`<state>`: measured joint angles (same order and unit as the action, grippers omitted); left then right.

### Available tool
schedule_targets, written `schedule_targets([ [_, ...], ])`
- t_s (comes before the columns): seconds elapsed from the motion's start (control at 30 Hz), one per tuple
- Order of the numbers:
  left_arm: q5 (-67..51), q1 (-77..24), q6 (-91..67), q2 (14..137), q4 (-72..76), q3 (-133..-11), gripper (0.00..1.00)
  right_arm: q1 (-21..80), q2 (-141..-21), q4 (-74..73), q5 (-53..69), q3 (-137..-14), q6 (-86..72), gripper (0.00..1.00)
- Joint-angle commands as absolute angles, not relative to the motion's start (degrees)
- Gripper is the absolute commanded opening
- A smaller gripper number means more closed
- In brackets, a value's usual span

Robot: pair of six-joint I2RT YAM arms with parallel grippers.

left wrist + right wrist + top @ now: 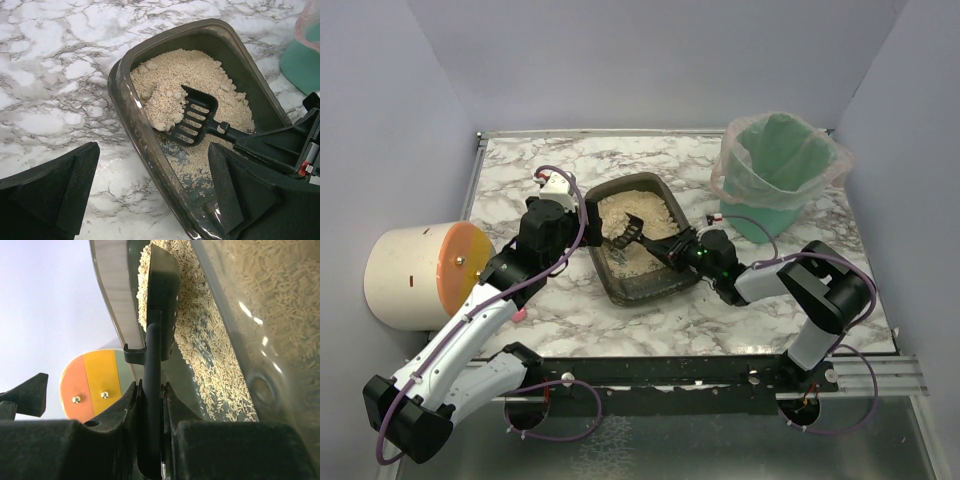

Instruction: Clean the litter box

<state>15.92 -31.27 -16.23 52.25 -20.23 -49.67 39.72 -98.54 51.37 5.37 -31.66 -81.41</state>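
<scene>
The litter box (650, 290) is a dark tray of beige litter at mid-table, also in the left wrist view (125, 95). A black slotted scoop (195, 117) lies in it, its front edge pushed into pale clumps (167, 107). My right gripper (151, 385) is shut on the scoop's handle (152, 350) and reaches in from the box's right side (672, 250). My left gripper (154, 146) is open and straddles the box's left wall near its back corner, with one finger (70, 190) over the table and the other (235, 190) inside the box. It holds nothing.
A green bucket (775, 175) lined with a clear bag stands at the back right, close to the box. A white cylinder with an orange face (420, 275) sits off the table's left edge. Grey walls enclose the marble table (520, 170).
</scene>
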Motion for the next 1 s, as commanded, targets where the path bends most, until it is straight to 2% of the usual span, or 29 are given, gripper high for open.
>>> schedule_targets([
  [0.0, 15.12, -31.55, -16.0, 52.29, -19.86, -48.69, 0.99, 39.91, -96.45, 53.79, 2.54, -28.45, -82.16, 0.01],
  [0.57, 15.28, -31.55, -16.17, 52.47, -19.79, -48.6, 0.99, 39.91, -80.42, 56.02, -6.83, -17.38, -77.58, 0.01],
  [0.8, 15.38, -31.55, -16.26, 52.65, -19.78, -48.6, 0.99, 39.9, -76.17, 57.76, -4.77, -14.46, -76.98, 0.01],
  [0.9, 15.54, -31.52, -16.26, 52.9, -19.59, -48.6, 0.99, 39.83, -77.06, 63.34, -1.22, -12.97, -77.31, 0.01],
  [0.97, 15.56, -31.47, -16.26, 53.05, -19.68, -48.69, 0.99, 39.64, -75.76, 63.96, -4.91, -10.12, -79.72, 0.01],
])
